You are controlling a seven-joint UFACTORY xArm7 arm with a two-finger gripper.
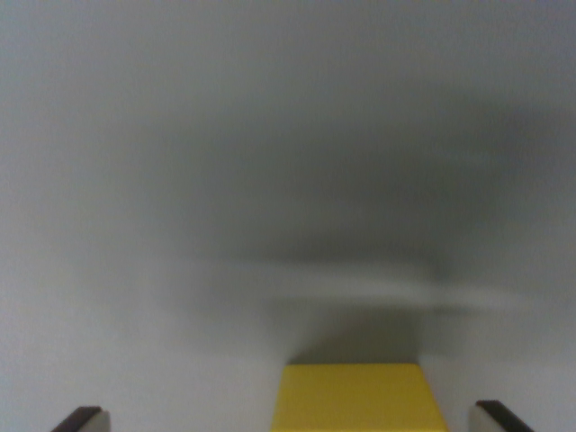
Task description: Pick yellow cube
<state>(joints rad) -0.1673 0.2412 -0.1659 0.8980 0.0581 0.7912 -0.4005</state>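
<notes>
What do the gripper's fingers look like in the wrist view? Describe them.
Only the tips of two fingers show, at the bottom corners of the wrist view. Each is a dark, nearly black, flat-ended piece with a paler grey inner face. The picture is blurred; no cables or markings can be made out.

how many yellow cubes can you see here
1. The yellow cube sits at the bottom edge of the wrist view, right of centre, between the two dark fingertips of the gripper. This view is narrow and blurred, so others could lie outside it.
</notes>
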